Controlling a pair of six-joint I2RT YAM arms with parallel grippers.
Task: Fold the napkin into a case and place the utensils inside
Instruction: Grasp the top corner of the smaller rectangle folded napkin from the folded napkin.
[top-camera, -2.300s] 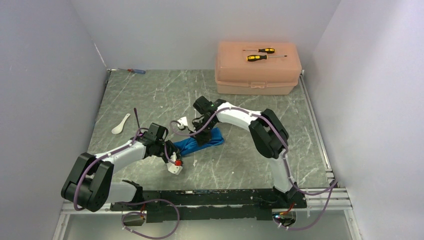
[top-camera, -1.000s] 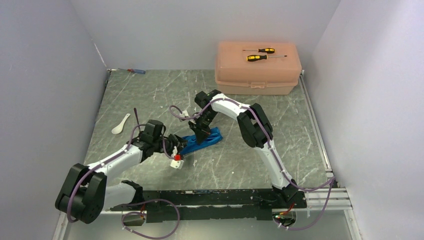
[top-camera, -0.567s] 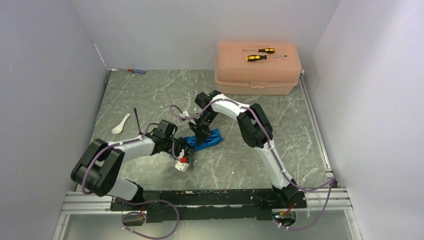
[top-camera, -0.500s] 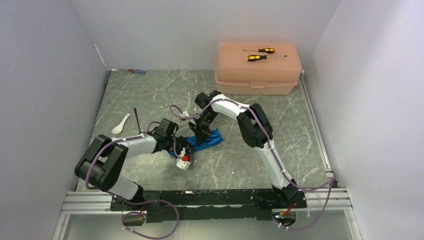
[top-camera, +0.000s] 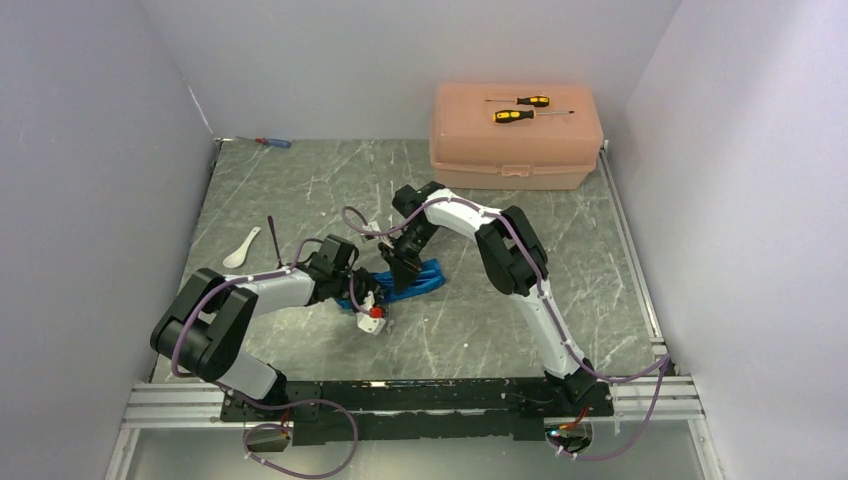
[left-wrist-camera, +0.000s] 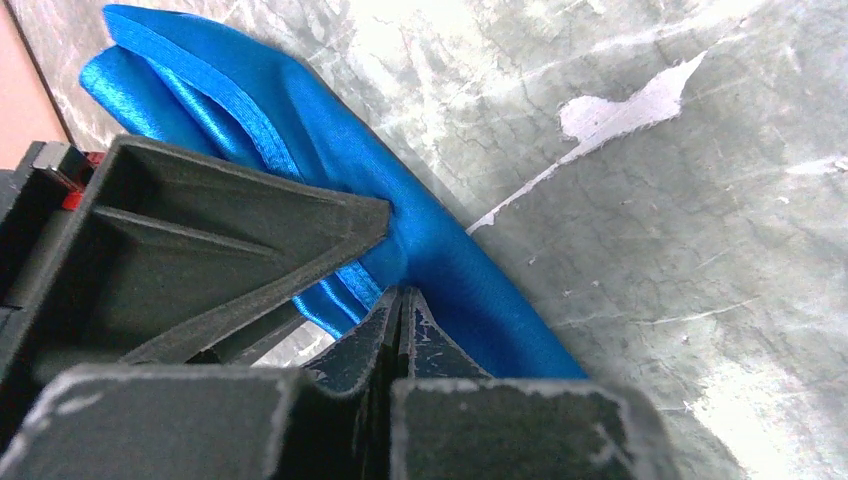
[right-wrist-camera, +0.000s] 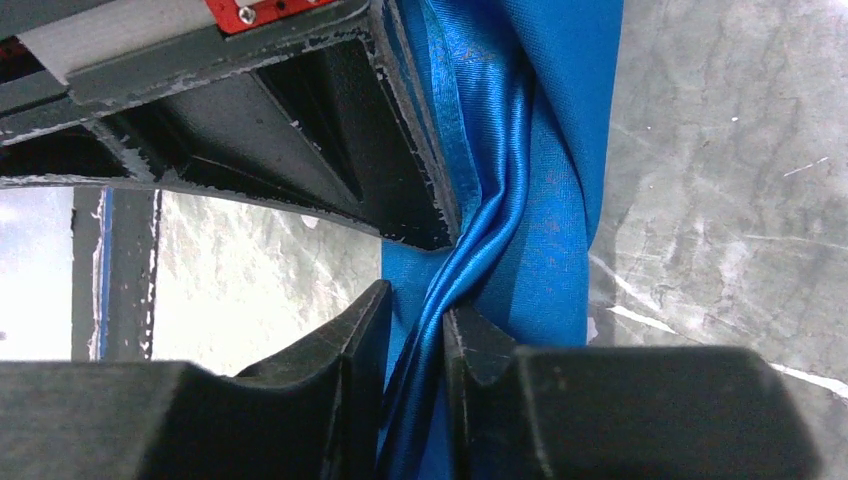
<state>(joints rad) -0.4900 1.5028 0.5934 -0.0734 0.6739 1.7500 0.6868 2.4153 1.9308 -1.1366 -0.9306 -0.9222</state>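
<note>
A grey marbled desk (top-camera: 300, 190) sits between pale walls. Mid-desk the napkin (top-camera: 420, 275) lies bunched, not yet folded flat, while the fork (top-camera: 272, 236) and spoon (top-camera: 238, 252) lie loose near the left edge. Left wrist view: the left hand (left-wrist-camera: 400, 310) is clamped together on a hem. Right wrist view: the right hand (right-wrist-camera: 415, 320) nips a fold.
</note>
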